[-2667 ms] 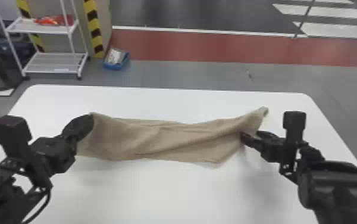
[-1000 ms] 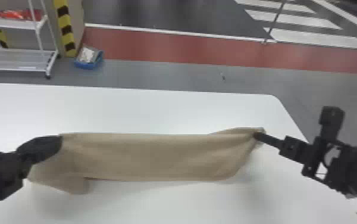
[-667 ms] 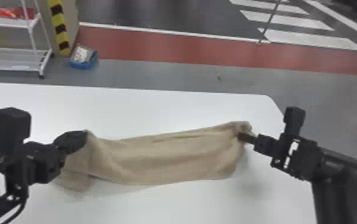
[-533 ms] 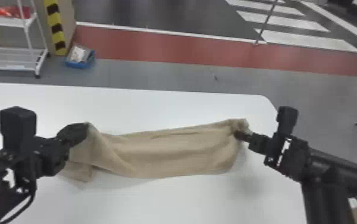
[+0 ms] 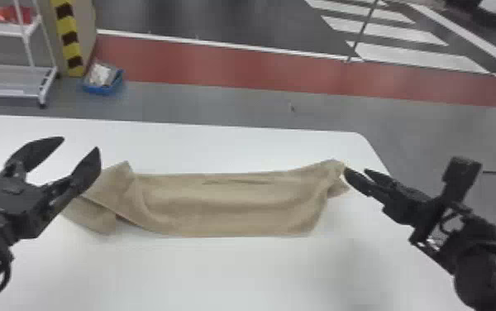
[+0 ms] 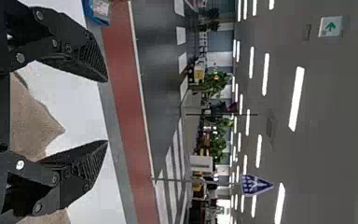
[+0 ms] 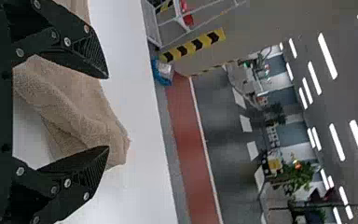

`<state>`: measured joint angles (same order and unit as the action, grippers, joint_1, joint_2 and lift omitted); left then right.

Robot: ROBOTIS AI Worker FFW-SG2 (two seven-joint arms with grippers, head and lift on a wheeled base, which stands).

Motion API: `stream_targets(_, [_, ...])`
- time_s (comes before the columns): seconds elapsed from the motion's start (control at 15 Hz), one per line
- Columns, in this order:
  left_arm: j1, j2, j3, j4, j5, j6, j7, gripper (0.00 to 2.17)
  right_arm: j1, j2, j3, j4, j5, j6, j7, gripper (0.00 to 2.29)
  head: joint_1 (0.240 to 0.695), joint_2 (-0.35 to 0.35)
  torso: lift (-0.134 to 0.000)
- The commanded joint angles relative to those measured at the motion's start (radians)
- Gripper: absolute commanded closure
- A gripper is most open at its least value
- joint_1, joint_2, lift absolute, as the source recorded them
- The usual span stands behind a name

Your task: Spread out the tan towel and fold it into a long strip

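Tan cloth towel (image 5: 226, 204) lies as a rumpled strip mid-worktop (image 5: 239, 273). Black two-fingered pincers, left (image 5: 79, 144) at ten o'clock, right (image 5: 356, 170) at three, have just released it and stand spread; its skewed nine-o'clock end probably needs straightening.

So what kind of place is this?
Probably an indoor demo hall or workshop: crosswalk stripes painted on the floor, a wheeled shelf rack by yellow-black hazard tape, ceiling strip lights overhead.
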<state>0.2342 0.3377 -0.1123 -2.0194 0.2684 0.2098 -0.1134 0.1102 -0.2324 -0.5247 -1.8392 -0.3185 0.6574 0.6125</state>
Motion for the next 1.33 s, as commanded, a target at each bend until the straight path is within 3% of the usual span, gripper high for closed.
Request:
stream_targets(0.0, [0.082, 0.004, 0.063, -0.058, 0.003, -0.063, 0.0, 0.03, 0.095, -0.005, -0.001, -0.066, 0.059, -0.244, 0.105, 0.1, 0.695, -0.261, -0.124])
stream_targets(0.07, [0.119, 0.007, 0.082, -0.074, 0.002, -0.079, -0.002, 0.03, 0.114, -0.001, 0.014, -0.084, 0.115, -0.268, 0.174, 0.13, 0.695, -0.255, -0.124])
stream_targets(0.13, [0.148, 0.015, 0.098, -0.087, -0.001, -0.079, -0.011, 0.03, 0.124, 0.002, 0.022, -0.089, 0.139, -0.29, 0.205, 0.13, 0.695, -0.244, -0.124])
stream_targets(0.27, [0.203, 0.034, 0.118, -0.104, 0.003, -0.066, -0.025, 0.03, 0.143, 0.011, 0.035, -0.068, 0.173, -0.333, 0.21, 0.15, 0.695, -0.199, -0.124])
stream_targets(0.4, [0.226, 0.032, 0.129, -0.104, 0.026, -0.057, -0.029, 0.03, 0.14, 0.011, 0.022, -0.012, 0.167, -0.373, 0.208, 0.22, 0.695, -0.184, -0.124])
stream_targets(0.6, [0.192, 0.03, 0.118, -0.056, 0.019, -0.057, -0.045, 0.08, 0.121, 0.018, -0.037, 0.097, 0.139, -0.434, 0.204, 0.22, 0.695, -0.2, -0.124])
stream_targets(0.73, [0.12, 0.027, 0.097, 0.039, 0.014, -0.06, -0.06, 0.12, 0.132, 0.019, -0.09, 0.115, 0.068, -0.428, 0.227, 0.22, 0.695, -0.225, -0.124])
stream_targets(0.93, [0.011, 0.026, 0.085, 0.188, 0.02, -0.06, -0.157, 0.27, 0.189, 0.053, -0.155, 0.058, 0.016, -0.413, 0.251, 0.22, 0.695, -0.256, -0.124])
stream_targets(1.27, [-0.07, 0.032, 0.075, 0.343, -0.001, -0.06, -0.284, 0.28, 0.278, 0.087, -0.224, -0.04, -0.067, -0.41, 0.27, 0.22, 0.695, -0.282, -0.124])
